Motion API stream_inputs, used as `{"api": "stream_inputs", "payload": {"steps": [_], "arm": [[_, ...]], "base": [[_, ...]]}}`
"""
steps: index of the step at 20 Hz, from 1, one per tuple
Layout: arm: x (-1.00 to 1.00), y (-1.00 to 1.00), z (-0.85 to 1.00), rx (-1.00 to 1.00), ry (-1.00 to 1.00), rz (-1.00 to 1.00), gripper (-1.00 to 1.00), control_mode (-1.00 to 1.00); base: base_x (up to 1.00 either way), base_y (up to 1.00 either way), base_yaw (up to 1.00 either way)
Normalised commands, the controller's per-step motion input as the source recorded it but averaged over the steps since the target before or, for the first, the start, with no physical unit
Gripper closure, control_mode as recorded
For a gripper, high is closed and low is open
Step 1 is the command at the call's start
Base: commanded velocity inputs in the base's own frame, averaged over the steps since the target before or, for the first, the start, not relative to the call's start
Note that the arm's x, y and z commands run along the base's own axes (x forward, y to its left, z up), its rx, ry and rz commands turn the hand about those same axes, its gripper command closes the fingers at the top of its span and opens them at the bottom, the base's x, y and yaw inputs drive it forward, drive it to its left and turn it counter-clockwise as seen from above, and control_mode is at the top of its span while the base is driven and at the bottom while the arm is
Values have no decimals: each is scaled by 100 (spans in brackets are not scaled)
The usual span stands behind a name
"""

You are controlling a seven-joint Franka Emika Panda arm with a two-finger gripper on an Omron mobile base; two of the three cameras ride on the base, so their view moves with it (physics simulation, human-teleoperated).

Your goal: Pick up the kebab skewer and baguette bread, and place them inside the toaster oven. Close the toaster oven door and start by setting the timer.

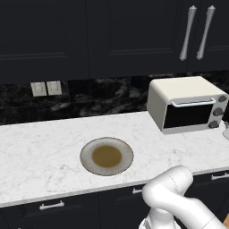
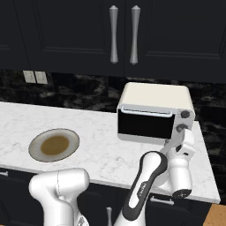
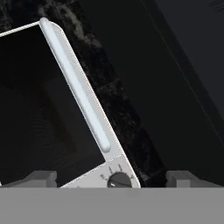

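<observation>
Cream-white boxy toaster oven [image 2: 154, 112], dark glass door [image 2: 145, 124] closed; timer step in hand. Gripper [image 3: 111, 177] wide open, empty, must close on the black knob [image 3: 119, 180].

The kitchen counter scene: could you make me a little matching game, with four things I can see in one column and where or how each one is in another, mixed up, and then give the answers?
Things:
1. toaster oven door
2. plate
3. gripper
4. wall outlets

States or places:
A. bare, on the marble counter left of the toaster oven
B. shut, silver handle along its top edge
C. on the dark backsplash, above the counter's left part
D. open, right in front of the oven's knobs

Pairs: 1-B, 2-A, 3-D, 4-C
</observation>
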Motion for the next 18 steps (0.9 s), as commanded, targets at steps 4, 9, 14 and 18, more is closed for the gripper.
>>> {"api": "stream_inputs", "payload": {"steps": [4, 9, 14, 18], "arm": [[0, -7, -15, -15, 5, 0, -100, -100], [6, 0, -8, -11, 5, 0, -100, -100], [25, -5, 0, -6, 7, 0, -100, -100], [40, -4, -1, 0, 6, 0, -100, -100]], "base": [[0, 0, 0], [0, 0, 0], [0, 0, 0], [0, 0, 0]]}}
